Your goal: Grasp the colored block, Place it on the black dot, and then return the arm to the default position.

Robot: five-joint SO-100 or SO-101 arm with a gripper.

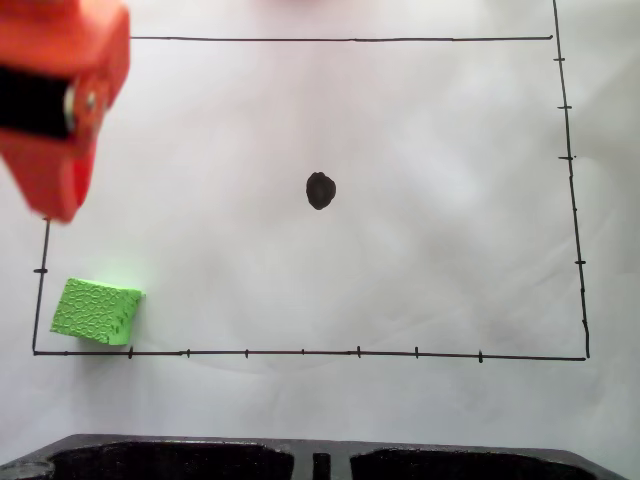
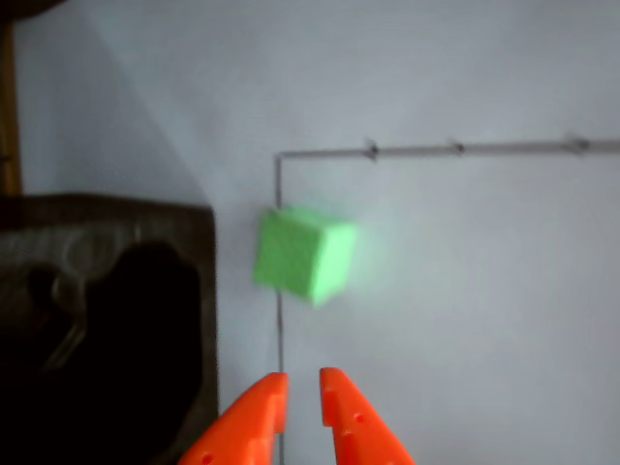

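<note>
- colored block [image 1: 96, 311] sits in the bottom-left corner of the drawn frame in the fixed view, right against the black border line [image 1: 300, 352], turned at an angle to it. Not picked up yet.
- wrist view: block [image 2: 303, 254] is ahead of the pincer [image 2: 302, 383], well apart from it, with one vertical edge facing the tips. Risk: fingers land on corners instead of flat faces, and the block twists or squirts out.
- pincer tips are nearly together with only a slim gap, holding nothing. The gap looks narrower than the block, so coming down like this would shove or topple it. It needs to spread first.
- wrist picture is soft, so the exact offset is hard to judge. A bad line-up could push the block out over the border.
- dark moulded tray [image 2: 107, 320] lies just beside the block's corner in the wrist view. A wide finger sweep could clip it.
- black dot [image 1: 320, 190] is mid-sheet, well apart from the block. It's smaller than the block, so an off-centre drop leaves it partly showing.
- arm [image 1: 60, 95] hangs at the upper left in the fixed view, above the white paper [image 1: 450, 250] on the desk.
</note>
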